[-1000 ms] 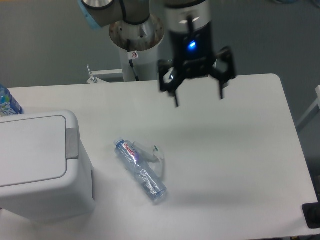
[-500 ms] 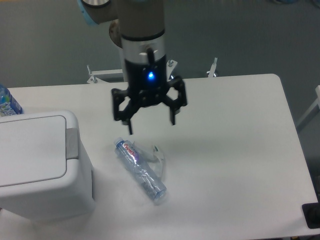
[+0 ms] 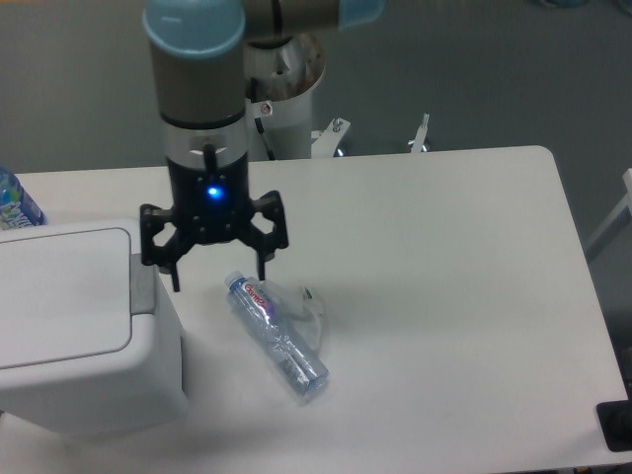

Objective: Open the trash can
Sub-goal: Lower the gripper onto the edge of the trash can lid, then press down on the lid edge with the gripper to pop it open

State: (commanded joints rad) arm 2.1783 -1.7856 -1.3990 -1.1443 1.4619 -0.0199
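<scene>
- The trash can (image 3: 69,336), white and boxy, sits at the desk's front-left corner with its flat lid (image 3: 59,296) down; the task's opening has not begun.
- Its grey push-button tab (image 3: 144,284) lies on the can's right edge, a narrow strip running front to back beside the lid.
- The gripper (image 3: 216,275) hangs just right of that tab, fingers spread wide and holding nothing (a blue light glows on its wrist).
- Its left-hand fingertip, as the camera sees it, hovers close by the tab; whether it touches cannot be told from this view.
- The tab lies slightly to the camera's left of the gripper and below it, so the press seems to call for a short shift toward the can and then a downward push.
- A crushed clear bottle (image 3: 279,336) lies on the desk (image 3: 444,296) just right of the can, angled toward the front edge, directly beneath the open fingers and apart from them.
- Another bottle's top (image 3: 15,202) peeks from behind the can at the left edge.
</scene>
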